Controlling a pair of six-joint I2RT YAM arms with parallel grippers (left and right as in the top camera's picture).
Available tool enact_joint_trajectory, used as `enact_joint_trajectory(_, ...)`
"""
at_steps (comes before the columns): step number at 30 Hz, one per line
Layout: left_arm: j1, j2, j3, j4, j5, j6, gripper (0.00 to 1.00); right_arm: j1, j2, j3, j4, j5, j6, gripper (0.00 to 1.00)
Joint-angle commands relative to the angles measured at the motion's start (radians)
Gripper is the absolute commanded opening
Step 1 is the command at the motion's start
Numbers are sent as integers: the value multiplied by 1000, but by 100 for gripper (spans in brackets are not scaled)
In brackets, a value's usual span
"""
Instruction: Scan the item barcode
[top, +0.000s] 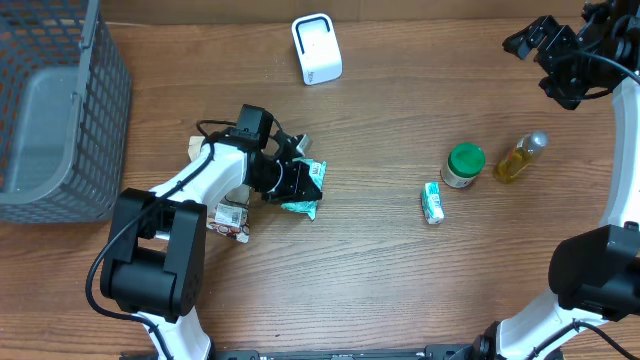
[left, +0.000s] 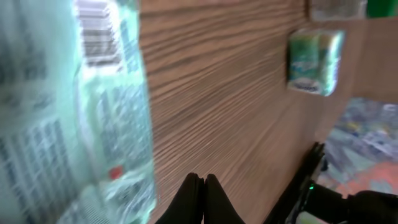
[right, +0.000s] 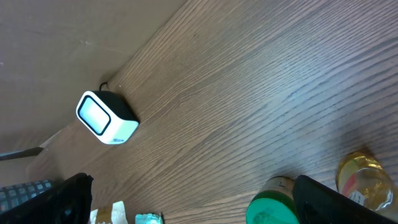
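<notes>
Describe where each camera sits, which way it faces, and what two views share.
Overhead: above the table, looking straight down on left arm, right arm, basket, scanner.
Left wrist: close to the table, facing past its shut jaws; a blurred packet looms left.
Right wrist: raised, angled down between its open jaws at scanner and green-lidded jar.
Shared: the scanner, overhead and right wrist.

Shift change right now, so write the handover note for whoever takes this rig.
Left gripper: shut, right beside the green-and-white packet, left of centre; no pinch on it yet.
Right gripper: open, empty, up at the far right.
Scanner: stands at the far side, apart from the packet.
Done: packet reached.
Left: open the jaws, grip the packet, lift, show its barcode to the scanner.
</notes>
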Motion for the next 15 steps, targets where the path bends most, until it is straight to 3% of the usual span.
enact_joint_trajectory(1, 9, 9, -11, 31, 74, -46, 4, 0, -14, 21, 3, 6, -6, 100)
enact_joint_trajectory(15, 9, 10, -11, 47, 40, -79, 4, 0, -14, 21, 3, 6, -6, 100)
